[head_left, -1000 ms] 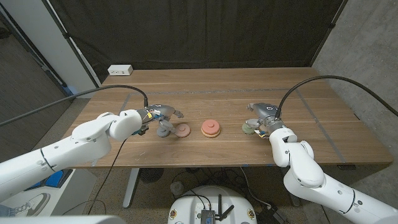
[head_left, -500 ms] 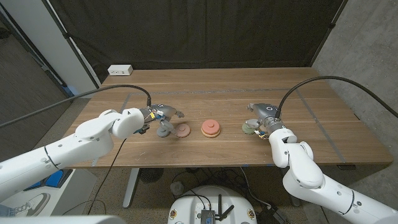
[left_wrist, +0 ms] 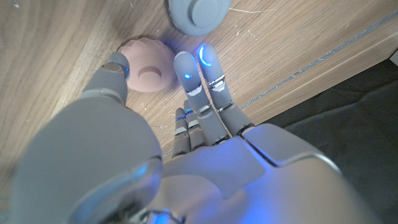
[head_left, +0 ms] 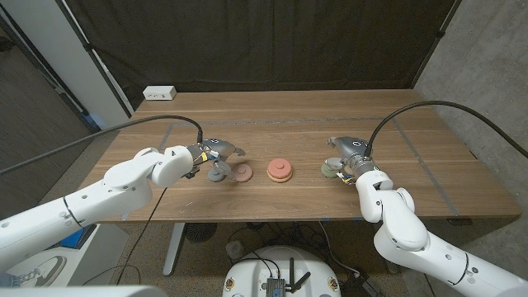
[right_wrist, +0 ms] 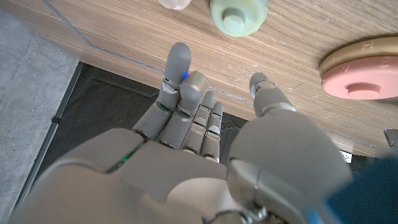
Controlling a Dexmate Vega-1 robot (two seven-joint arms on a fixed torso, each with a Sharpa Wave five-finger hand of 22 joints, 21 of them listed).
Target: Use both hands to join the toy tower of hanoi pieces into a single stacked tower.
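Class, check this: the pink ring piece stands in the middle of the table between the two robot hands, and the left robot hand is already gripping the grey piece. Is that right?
Not quite. The pink ring piece does stand between the robot hands, but the left robot hand grips nothing: in the left wrist view its fingers are spread, stopping short of the grey piece.

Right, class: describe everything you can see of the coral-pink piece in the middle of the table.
The coral-pink piece is a round, matte disc lying flat on the wooden table, on a wider tan base, with a smaller raised knob on top. It sits between the two hands, untouched by either. The right wrist view shows its notched rim.
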